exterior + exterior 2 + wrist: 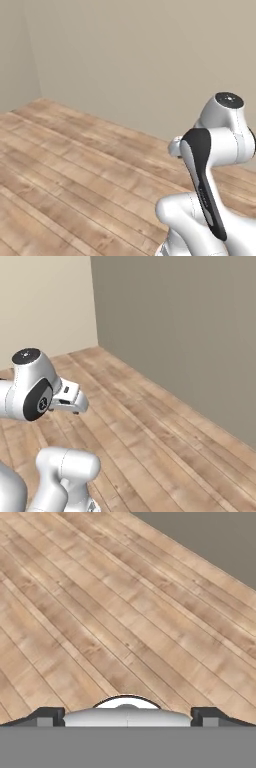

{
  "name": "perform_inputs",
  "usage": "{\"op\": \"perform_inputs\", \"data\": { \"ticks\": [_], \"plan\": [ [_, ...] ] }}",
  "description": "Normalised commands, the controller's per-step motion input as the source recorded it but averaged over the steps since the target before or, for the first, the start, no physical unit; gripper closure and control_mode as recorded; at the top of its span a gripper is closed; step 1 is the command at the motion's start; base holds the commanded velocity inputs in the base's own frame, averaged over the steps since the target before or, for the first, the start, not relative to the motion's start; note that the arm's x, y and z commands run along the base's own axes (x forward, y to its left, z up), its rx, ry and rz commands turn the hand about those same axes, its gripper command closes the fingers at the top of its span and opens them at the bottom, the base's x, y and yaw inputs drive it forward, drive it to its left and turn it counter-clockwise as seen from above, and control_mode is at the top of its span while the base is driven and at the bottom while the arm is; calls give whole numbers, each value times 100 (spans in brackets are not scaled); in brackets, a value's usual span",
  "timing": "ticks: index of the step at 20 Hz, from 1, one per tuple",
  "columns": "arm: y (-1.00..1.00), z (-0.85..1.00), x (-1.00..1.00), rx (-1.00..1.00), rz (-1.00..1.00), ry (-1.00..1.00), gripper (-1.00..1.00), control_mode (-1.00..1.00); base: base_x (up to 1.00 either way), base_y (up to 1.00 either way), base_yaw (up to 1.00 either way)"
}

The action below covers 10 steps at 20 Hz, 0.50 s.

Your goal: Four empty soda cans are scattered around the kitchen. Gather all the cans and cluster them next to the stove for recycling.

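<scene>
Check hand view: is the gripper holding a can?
No. The gripper is open with its fingertips wide apart, and nothing but bare wood floor lies beyond them.

- The arm (pixel 212 165) rises from the lower right, white with a dark strip down one link and a dark round cap on its top joint.
- It is folded, the upper link leaning left over a rounded white joint at the bottom edge.
- A small white part (possibly the hand, too little shows to tell) pokes out at the arm's left side.
- The wood floor (pixel 70 170) runs in long planks, slanting across the frame.
- Plain beige walls (pixel 135 55) meet in a corner at the left.
</scene>
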Motion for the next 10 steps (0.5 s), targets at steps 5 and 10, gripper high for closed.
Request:
{"op": "perform_inputs", "data": {
  "ticks": [5,10],
  "plan": [
    [0,0,0,0,0,0,-100,100,82,33,11],
    [0,0,0,0,0,0,-100,100,1,1,49]
  ]
}}
